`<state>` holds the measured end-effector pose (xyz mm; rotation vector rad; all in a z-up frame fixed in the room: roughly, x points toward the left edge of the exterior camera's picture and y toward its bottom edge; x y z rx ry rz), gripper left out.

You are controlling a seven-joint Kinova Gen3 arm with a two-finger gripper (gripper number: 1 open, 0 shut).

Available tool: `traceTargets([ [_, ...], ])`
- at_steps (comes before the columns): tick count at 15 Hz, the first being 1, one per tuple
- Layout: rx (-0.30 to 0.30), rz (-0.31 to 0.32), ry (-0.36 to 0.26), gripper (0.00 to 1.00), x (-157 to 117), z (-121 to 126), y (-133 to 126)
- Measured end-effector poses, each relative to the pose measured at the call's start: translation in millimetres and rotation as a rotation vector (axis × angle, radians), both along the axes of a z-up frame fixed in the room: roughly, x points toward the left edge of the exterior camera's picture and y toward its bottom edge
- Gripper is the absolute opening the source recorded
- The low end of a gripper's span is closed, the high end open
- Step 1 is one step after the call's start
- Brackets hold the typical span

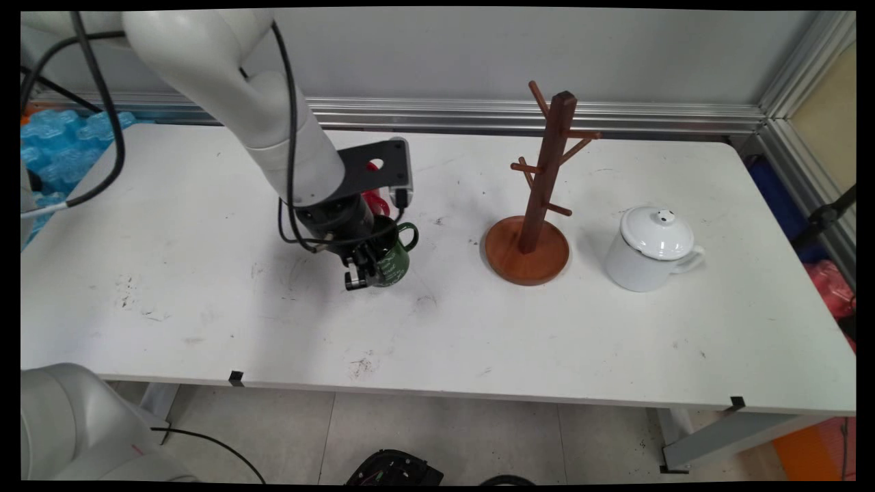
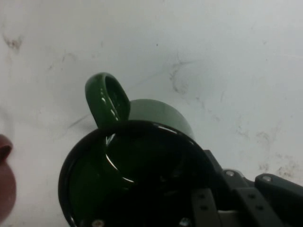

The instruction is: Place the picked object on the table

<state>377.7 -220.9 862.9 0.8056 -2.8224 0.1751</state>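
- Gripper (image 1: 362, 270): lowered onto the green mug (image 1: 395, 263), at the mug's near-left side, mouth of the mug directly under the hand.
- Grip state: shut, but cannot tell whether clamped on the mug wall; dark interior of the mug (image 2: 142, 161) hides the contact area in the hand view.
- Mug position: left of centre on the table (image 1: 205, 307), handle (image 1: 409, 236) pointing right and away from the arm.
- Red object (image 1: 374, 201): just behind the mug, mostly hidden by the hand; kind not identifiable.
- Wooden rack (image 1: 540, 198): upright on a round base, right of the mug, apart from it, with bare tabletop between.
- White lidded pot (image 1: 649, 249): just right of the rack base, not touching it, handle to the right.
- Open room: wide bare surface left of and in front of the mug, up to the near edge; bare strip along the right edge beyond the pot.
- Far edge: bounded by a metal rail (image 1: 547, 116) at the foot of the wall.
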Motion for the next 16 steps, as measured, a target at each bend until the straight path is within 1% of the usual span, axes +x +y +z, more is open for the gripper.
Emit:
traceTargets([
  [7, 0.024, 0.019, -0.018, 0.0, -20.0, -11.6, -12.2],
  [16, 0.046, 0.044, -0.049, 0.0, -32.6, -29.6, -27.2],
])
